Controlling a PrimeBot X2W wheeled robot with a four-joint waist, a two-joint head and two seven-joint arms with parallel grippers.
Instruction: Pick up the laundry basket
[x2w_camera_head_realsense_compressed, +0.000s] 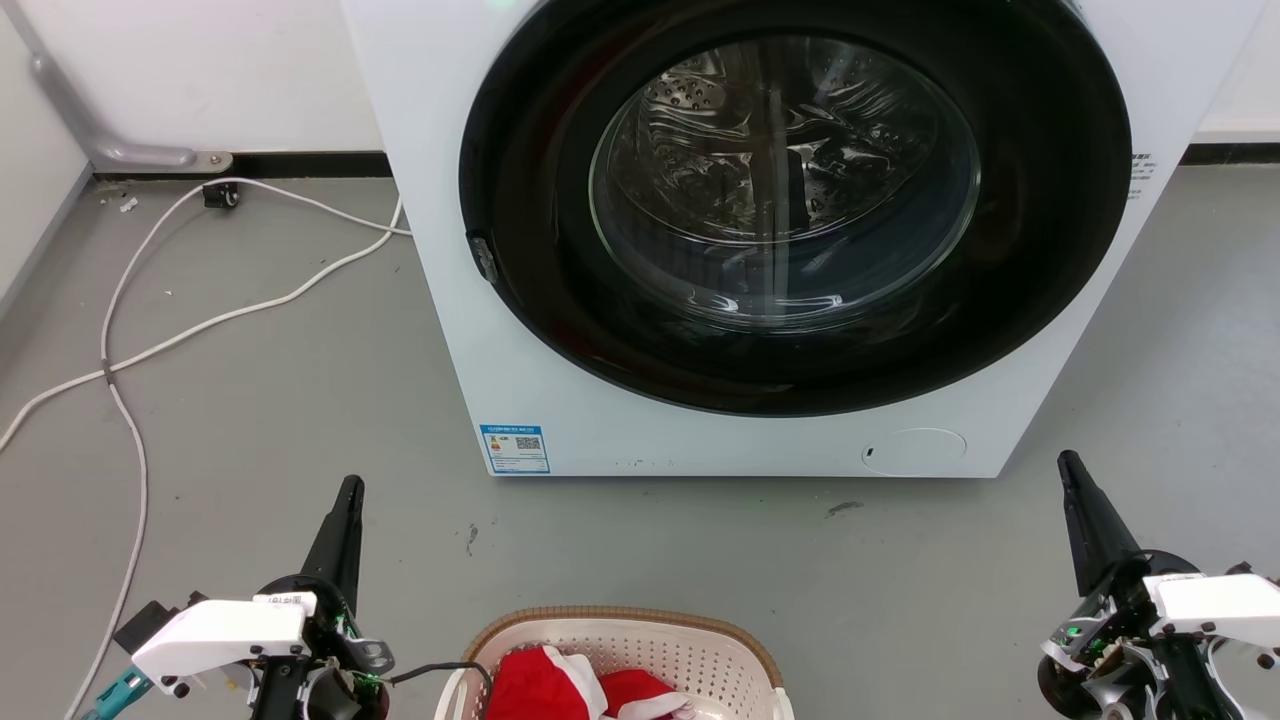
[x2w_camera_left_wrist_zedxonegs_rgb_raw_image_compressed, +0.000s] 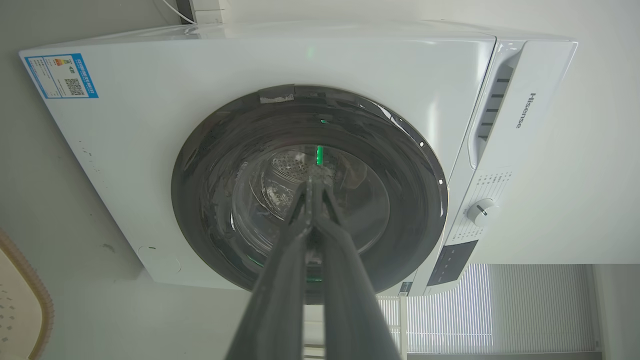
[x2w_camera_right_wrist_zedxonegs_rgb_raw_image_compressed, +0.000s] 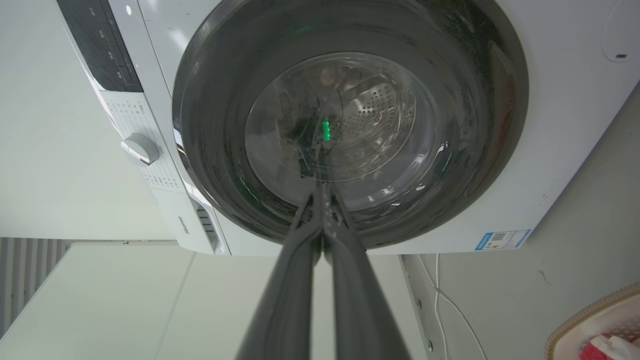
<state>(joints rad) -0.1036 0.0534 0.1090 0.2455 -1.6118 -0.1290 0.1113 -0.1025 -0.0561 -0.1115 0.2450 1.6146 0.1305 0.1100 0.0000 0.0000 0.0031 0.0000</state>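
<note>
The laundry basket (x2w_camera_head_realsense_compressed: 690, 650), cream-white with perforated walls and a brown woven-look rim, stands on the floor at the bottom middle of the head view, holding red and white clothing (x2w_camera_head_realsense_compressed: 570, 688). Its rim also shows at the left wrist view's lower left as the laundry basket (x2w_camera_left_wrist_zedxonegs_rgb_raw_image_compressed: 35, 285) and at the right wrist view's lower right as the laundry basket (x2w_camera_right_wrist_zedxonegs_rgb_raw_image_compressed: 590, 315). My left gripper (x2w_camera_head_realsense_compressed: 350, 487) is shut and empty, left of the basket and clear of it. My right gripper (x2w_camera_head_realsense_compressed: 1068, 462) is shut and empty, far to the basket's right. Both point at the washing machine; the left gripper (x2w_camera_left_wrist_zedxonegs_rgb_raw_image_compressed: 311, 181) and right gripper (x2w_camera_right_wrist_zedxonegs_rgb_raw_image_compressed: 322, 189) show fingertips together.
A white front-loading washing machine (x2w_camera_head_realsense_compressed: 560, 400) with a closed dark round door (x2w_camera_head_realsense_compressed: 790, 200) stands just beyond the basket. White cables (x2w_camera_head_realsense_compressed: 140, 350) trail over the grey floor at the left. A wall and skirting run behind.
</note>
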